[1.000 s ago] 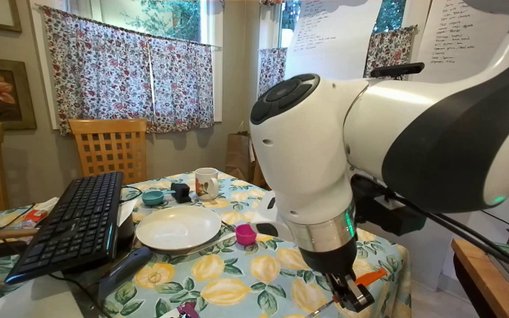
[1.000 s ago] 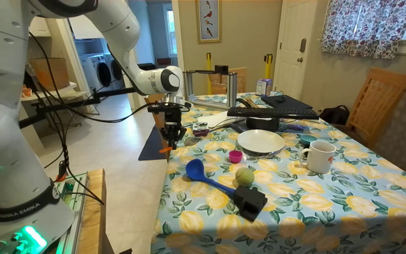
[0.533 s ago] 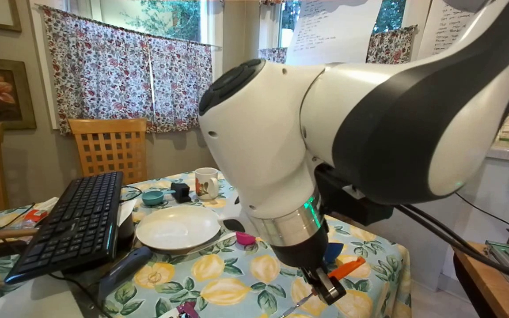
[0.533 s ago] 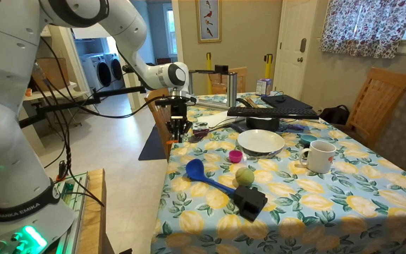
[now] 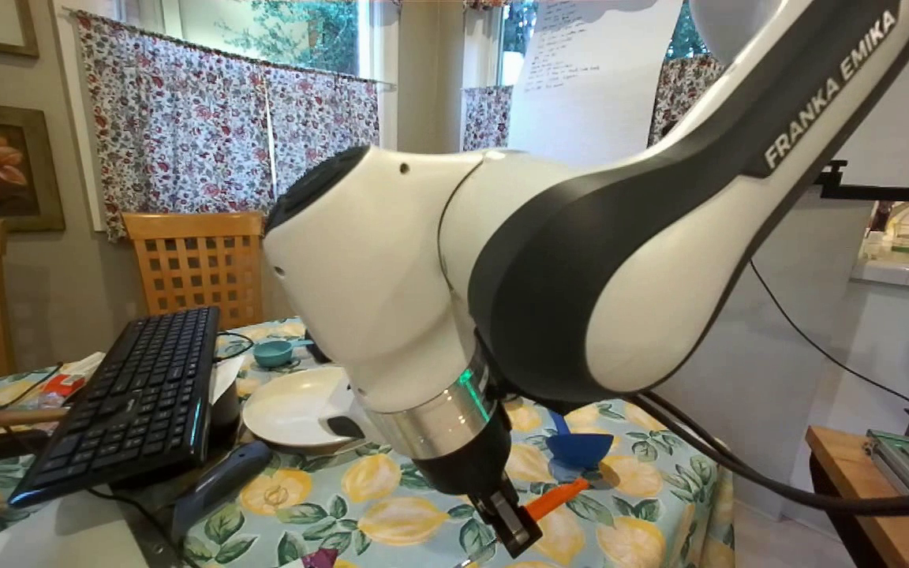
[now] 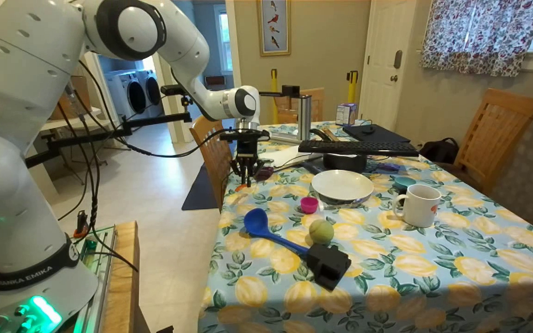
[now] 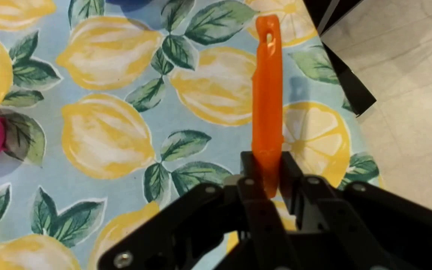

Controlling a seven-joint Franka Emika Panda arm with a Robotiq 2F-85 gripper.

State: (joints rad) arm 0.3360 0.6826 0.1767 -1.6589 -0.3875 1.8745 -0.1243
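My gripper (image 7: 267,167) is shut on the orange handle (image 7: 267,93) of a utensil, near the handle's lower end in the wrist view. The handle sticks out beyond the fingers, above the lemon-print tablecloth. In an exterior view the gripper (image 5: 519,538) points down, with the orange handle (image 5: 559,498) on one side and a bit of metal shaft on the other. The utensil's metal head is cut off or hidden. In an exterior view the gripper (image 6: 246,181) hangs over the table's edge area, near a dark red jar (image 6: 263,173). A blue ladle (image 5: 579,450) lies close by.
A pink cup (image 6: 309,205), white plate (image 6: 343,184), tennis ball (image 6: 321,231), black block (image 6: 327,266), mug (image 6: 418,206) and teal cup (image 6: 404,182) stand on the table. A keyboard (image 5: 127,402) rests raised at one side. A wooden chair (image 6: 211,152) stands by the table edge.
The arm has swung further in over the table, carrying the orange-handled utensil with it. The grip has stayed shut. The blue ladle has come into view from behind the arm.
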